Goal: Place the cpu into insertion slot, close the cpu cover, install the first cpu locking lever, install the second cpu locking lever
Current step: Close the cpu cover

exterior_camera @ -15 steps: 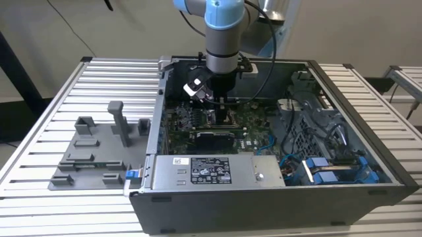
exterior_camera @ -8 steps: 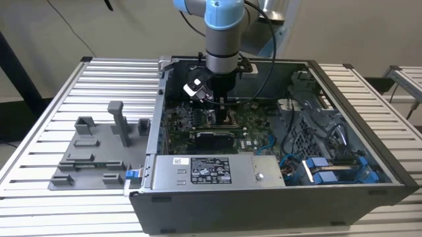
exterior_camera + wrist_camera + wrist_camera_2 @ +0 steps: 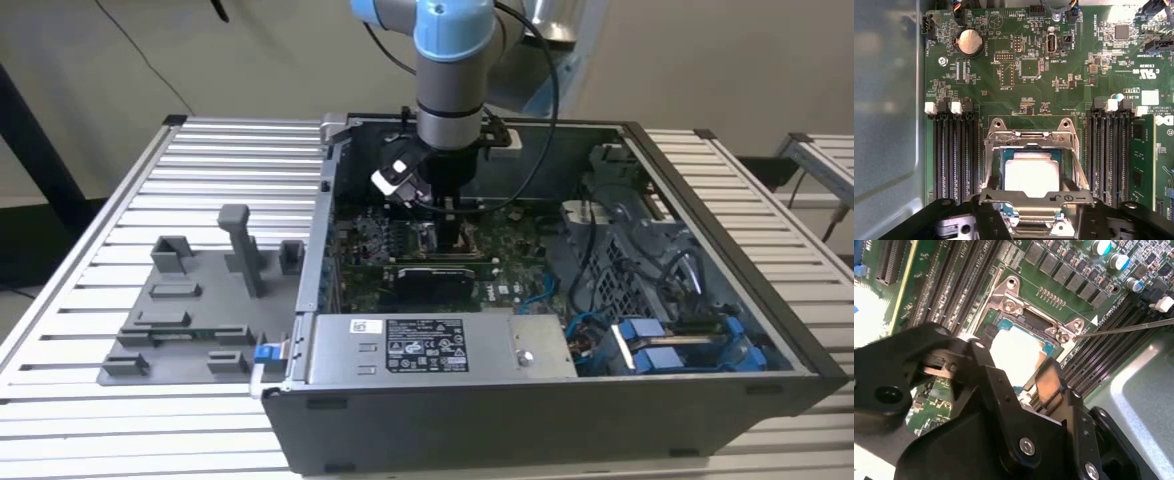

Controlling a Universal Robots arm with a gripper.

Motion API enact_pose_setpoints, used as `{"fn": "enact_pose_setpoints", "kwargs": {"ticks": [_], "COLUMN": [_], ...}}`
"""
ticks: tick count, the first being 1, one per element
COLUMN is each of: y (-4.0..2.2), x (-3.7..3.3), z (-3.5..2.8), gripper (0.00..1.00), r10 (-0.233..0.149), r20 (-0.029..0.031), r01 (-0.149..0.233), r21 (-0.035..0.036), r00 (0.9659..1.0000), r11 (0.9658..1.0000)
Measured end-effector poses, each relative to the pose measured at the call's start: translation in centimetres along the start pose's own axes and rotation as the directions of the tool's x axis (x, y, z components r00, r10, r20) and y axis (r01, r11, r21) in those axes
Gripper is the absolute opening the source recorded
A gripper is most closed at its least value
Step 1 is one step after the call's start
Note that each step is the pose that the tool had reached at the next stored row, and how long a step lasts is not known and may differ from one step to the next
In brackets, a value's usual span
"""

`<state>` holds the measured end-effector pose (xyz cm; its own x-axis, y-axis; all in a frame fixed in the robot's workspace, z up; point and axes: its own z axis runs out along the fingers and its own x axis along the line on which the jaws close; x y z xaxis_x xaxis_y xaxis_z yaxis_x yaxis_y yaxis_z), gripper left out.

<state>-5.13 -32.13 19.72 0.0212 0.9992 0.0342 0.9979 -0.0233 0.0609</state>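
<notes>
Grey fixture tray [image 3: 187,310]: outside the case, at 8 o'clock from me in the exterior view.
Computer case [image 3: 561,425]: lid off, with the motherboard [image 3: 387,255] lying inside.
My gripper [image 3: 447,222]: low over the socket. My fingers [image 3: 979,355] are spread apart and clamp nothing.
Cpu [image 3: 1031,175]: seated in the insertion slot [image 3: 1063,156], silver top up.
Cpu cover [image 3: 1034,198]: still open, raised up off the cpu.
Lever rod [image 3: 1124,328]: runs out from a socket corner.
Blue cables [image 3: 667,345]: at 4 o'clock from me.
</notes>
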Motion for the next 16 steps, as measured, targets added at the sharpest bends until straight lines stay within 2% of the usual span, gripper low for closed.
{"fn": "enact_pose_setpoints", "kwargs": {"ticks": [1, 2, 6, 10, 12, 16], "y": [0.0, 0.02, 0.11, 0.14, 0.18, 0.28], "x": [-0.02, 0.0, 0.04, 0.06, 0.08, 0.14], "z": [-0.22, -0.51, -2.04, -2.61, -3.15, -4.88], "gripper": [0.62, 0.68, 0.68, 0.68, 0.68, 0.68], "r10": [0.0, 0.0, 0.0, 0.0, 0.0, 0.0], "r20": [0.0009, 0.001, 0.0011, 0.001, 0.0009, 0.001], "r01": [0.0, 0.0, 0.0, 0.0, 0.0, 0.0], "r21": [0.0007, 0.0007, 0.0011, 0.001, 0.001, 0.0014], "r00": [1.0, 1.0, 1.0, 1.0, 1.0, 1.0], "r11": [1.0, 1.0, 1.0, 1.0, 1.0, 1.0]}}
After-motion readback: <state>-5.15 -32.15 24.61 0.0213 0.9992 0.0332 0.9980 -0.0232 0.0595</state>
